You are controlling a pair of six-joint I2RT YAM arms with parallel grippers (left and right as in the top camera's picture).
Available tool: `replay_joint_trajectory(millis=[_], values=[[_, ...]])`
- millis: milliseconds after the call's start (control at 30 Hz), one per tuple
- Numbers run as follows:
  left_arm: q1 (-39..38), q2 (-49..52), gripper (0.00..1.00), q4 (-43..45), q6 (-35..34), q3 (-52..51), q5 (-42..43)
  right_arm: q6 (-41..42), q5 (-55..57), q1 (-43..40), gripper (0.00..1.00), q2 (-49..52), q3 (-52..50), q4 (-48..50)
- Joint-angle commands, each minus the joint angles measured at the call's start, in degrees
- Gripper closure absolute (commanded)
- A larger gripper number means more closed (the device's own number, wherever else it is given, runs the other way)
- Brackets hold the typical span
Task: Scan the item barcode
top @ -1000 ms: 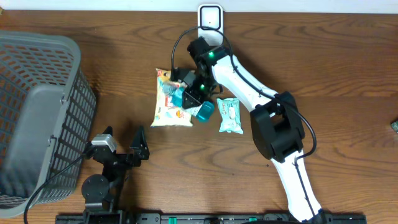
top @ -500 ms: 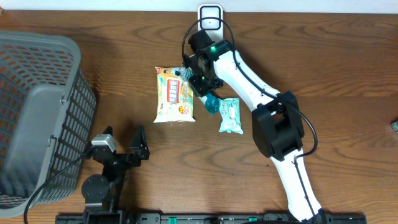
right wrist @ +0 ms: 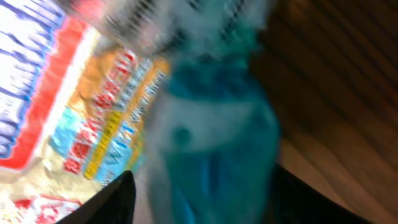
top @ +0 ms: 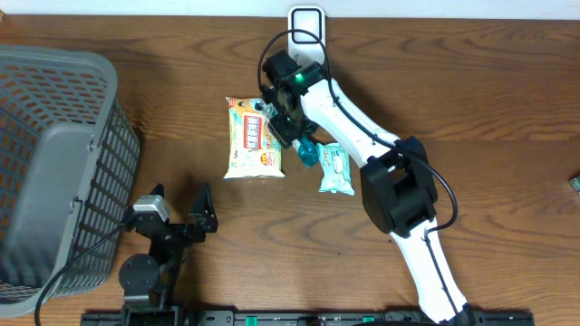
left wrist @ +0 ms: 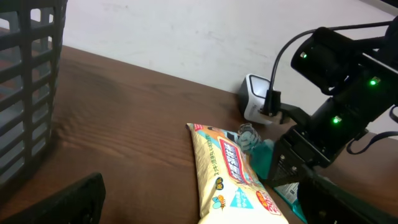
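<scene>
Below the scanner (top: 306, 25) at the table's far edge, the right gripper (top: 290, 134) hung over the right edge of the snack bag (top: 252, 138), which lay flat, printed face up. The blurred wrist view left its jaws impossible to judge. Getting hold of the teal wrapped item seemed the step in hand; next, its barcode would need turning toward the scanner. A teal packet (top: 335, 169) just beside crowded the approach. The left gripper (top: 179, 203) sat wide open near the basket (top: 54, 163)

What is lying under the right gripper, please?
Under the right gripper lie the right edge of the cream snack packet with red label and a teal wrapped item. The gripper covers whether they touch.
</scene>
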Motion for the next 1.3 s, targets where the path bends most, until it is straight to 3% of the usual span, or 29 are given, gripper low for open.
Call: replay_joint_trajectory(millis=[0,100,200,467,733,800,967,1267], values=[[0.17,-0.37,0.02,-1.77,-0.11,-0.98,0.72,1.81,1.81,0.09,0.31,-1.22,3.41,-2.27],[0.17,-0.37,0.02,-1.77,-0.11,-0.98,0.72,1.79,1.81,0.09,0.18,-2.71,4.26,-5.53],[0.17,-0.37,0.02,-1.77,-0.11,-0.98,0.72,2.86,1.77,0.07,0.12,-3.61,4.24,-9.01],[0.17,-0.37,0.02,-1.77,-0.11,-0.98,0.72,4.94,1.73,-0.83,0.2,-3.41,-3.39,-6.58],[0.17,-0.37,0.02,-1.77,-0.11,-0.98,0.72,3.06,1.75,-0.94,0.53,-3.41,-13.49,1.2],[0.17,-0.37,0.02,-1.77,-0.11,-0.98,0.72,3.06,1.73,-1.11,0.7,-3.41,-15.8,2.99],[0.17,-0.37,0.02,-1.77,-0.11,-0.98,0.72,3.06,0.59,-1.46,0.99,-3.41,-18.51,4.39],[0.17,-0.37,0.02,-1.77,-0.11,-0.98,0.72,-0.98,-4.98,-2.21,0.99,-6.16,-15.3,3.52]])
